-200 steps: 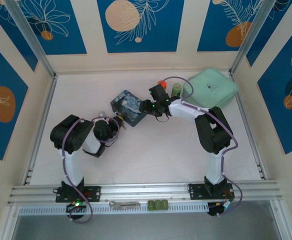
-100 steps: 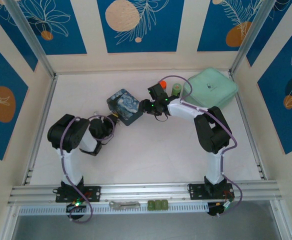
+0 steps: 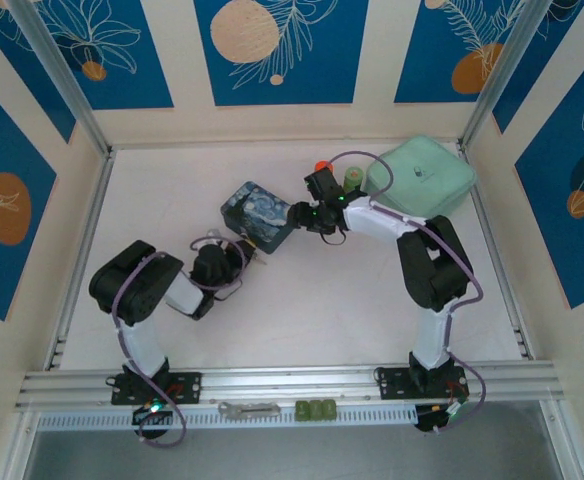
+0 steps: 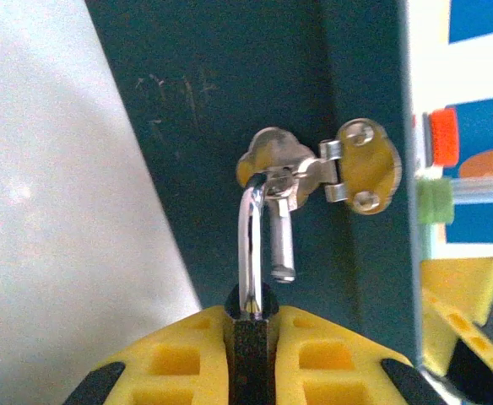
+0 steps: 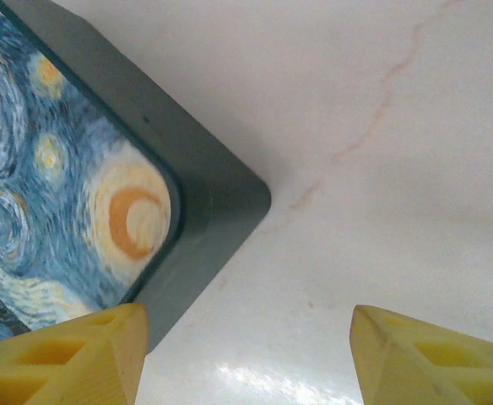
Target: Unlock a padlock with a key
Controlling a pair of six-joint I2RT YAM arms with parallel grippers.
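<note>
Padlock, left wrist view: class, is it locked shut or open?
Open. On the padlock, the short shackle leg ends free, clear of the body pinched in the left gripper, while the loop hooks through the hasp on the box.

The box (image 3: 257, 215) sits mid-table. The padlock (image 4: 248, 245) is hooked through the hasp (image 4: 314, 173) on the box's near-left side, its body between the left gripper's (image 3: 242, 252) fingers. The right gripper (image 3: 295, 214) is at the box's right corner. A soft case (image 3: 422, 178) lies far right.
</note>
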